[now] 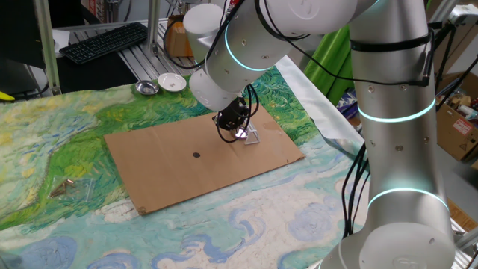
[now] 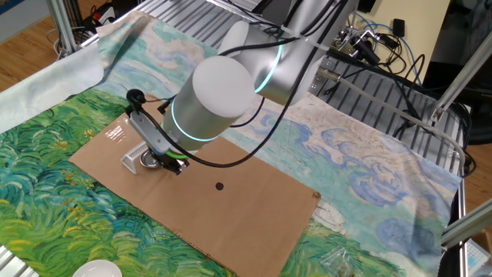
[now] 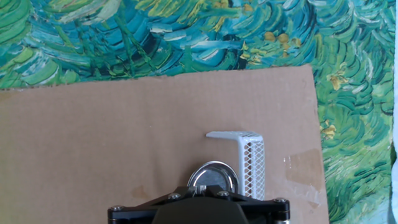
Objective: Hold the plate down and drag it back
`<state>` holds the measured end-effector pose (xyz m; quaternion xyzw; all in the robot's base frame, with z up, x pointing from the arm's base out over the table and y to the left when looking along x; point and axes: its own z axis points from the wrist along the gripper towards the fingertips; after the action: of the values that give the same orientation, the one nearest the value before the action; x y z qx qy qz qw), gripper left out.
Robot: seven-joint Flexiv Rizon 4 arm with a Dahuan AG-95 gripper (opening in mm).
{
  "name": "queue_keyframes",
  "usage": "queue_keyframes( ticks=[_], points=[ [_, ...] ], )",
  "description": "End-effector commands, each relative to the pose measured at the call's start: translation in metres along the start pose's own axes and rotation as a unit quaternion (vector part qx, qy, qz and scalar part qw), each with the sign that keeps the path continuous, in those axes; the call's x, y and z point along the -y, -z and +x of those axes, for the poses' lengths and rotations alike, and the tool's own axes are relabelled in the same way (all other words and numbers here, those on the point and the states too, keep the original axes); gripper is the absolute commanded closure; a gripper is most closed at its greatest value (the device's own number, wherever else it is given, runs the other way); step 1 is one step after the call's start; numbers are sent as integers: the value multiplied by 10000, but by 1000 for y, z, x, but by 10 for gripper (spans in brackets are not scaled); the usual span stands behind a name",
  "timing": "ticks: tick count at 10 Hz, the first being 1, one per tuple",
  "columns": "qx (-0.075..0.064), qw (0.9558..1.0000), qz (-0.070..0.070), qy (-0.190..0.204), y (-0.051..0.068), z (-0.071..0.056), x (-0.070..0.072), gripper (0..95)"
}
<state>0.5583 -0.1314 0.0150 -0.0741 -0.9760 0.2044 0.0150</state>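
Your tool (image 3: 202,205) sits over the small shiny silver metal plate (image 3: 213,177).
The plate lies on the brown cardboard sheet (image 3: 112,137), just beside the white L-shaped mesh bracket (image 3: 249,158); whether the tool is clenched, you can't tell.

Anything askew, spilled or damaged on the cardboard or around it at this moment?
Nothing stands out. The plate sits flat on the cardboard sheet under the gripper, beside a white L-shaped bracket. A white bowl stands upright off the sheet.
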Motion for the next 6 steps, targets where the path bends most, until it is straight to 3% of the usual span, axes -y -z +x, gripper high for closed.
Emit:
queue_keyframes(
  ticks=[1, 6],
  points=[
    [-13, 9999, -98, -37, -1, 0, -1, 950],
    [-13, 9996, -208, -170, -1, 3, -8, 950]
  ],
)
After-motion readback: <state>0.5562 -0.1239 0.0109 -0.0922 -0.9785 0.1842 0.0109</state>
